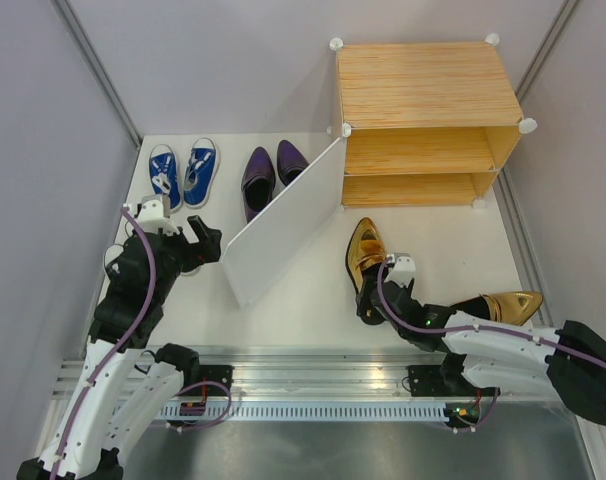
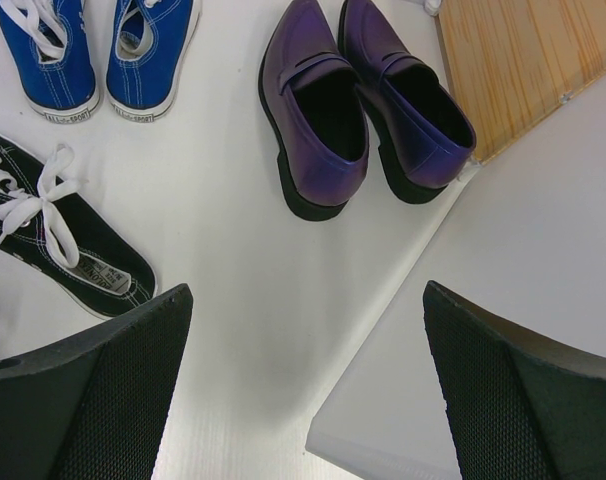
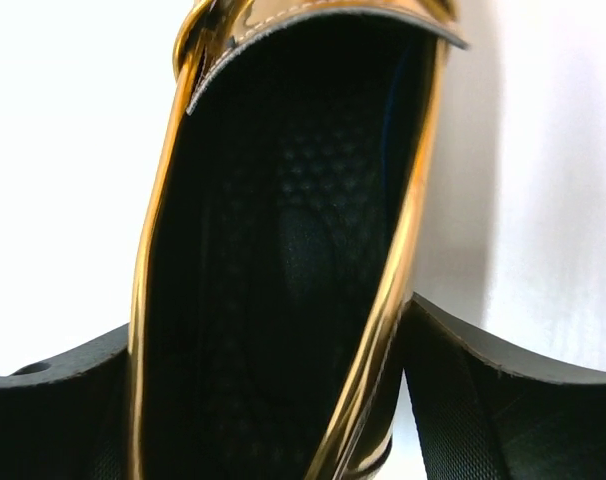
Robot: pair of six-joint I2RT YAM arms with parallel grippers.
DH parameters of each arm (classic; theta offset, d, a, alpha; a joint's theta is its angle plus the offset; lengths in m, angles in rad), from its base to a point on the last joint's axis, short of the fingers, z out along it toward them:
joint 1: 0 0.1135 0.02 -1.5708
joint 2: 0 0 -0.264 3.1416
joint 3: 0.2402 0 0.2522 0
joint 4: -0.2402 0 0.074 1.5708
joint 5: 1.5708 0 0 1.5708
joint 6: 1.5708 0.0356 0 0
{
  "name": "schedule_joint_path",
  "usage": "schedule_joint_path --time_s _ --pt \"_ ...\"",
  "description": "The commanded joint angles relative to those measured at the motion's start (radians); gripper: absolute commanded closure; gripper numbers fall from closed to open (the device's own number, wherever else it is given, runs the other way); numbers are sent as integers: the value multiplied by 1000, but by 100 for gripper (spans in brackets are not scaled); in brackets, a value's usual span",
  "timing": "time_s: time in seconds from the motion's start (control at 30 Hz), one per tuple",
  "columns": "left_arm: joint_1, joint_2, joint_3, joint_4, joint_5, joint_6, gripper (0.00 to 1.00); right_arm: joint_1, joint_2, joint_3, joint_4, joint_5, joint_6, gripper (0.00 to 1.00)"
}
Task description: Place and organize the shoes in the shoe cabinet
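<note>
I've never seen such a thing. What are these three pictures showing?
It is a robot: a left arm and right arm bolted to a table. The wide picture looks down from above; the others come from cameras on each wrist. On the table stand a wooden shoe cabinet, its white door open, blue sneakers, purple shoes, a black sneaker and a gold shoe. The left gripper is open and empty. The right gripper straddles the heel of another gold shoe; whether it squeezes is unclear.
</note>
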Motion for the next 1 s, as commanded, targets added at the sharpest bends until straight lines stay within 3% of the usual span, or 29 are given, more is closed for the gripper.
schedule_joint_path --time_s 0.0,0.2,0.6,0.83,0.97 --pt "-5 4 -2 36 19 -9 2 -4 -130 -36 -4 81 6 99" --pt "-5 1 1 36 19 -9 2 -4 -355 -92 -15 163 9 99" --pt "-6 3 -2 36 14 -8 2 -2 -530 -120 66 233 -167 99" --pt "-5 6 -2 36 16 -8 2 11 -399 -76 62 259 -246 99" --pt "-6 10 -2 36 19 -8 2 111 -301 -30 71 344 -310 99"
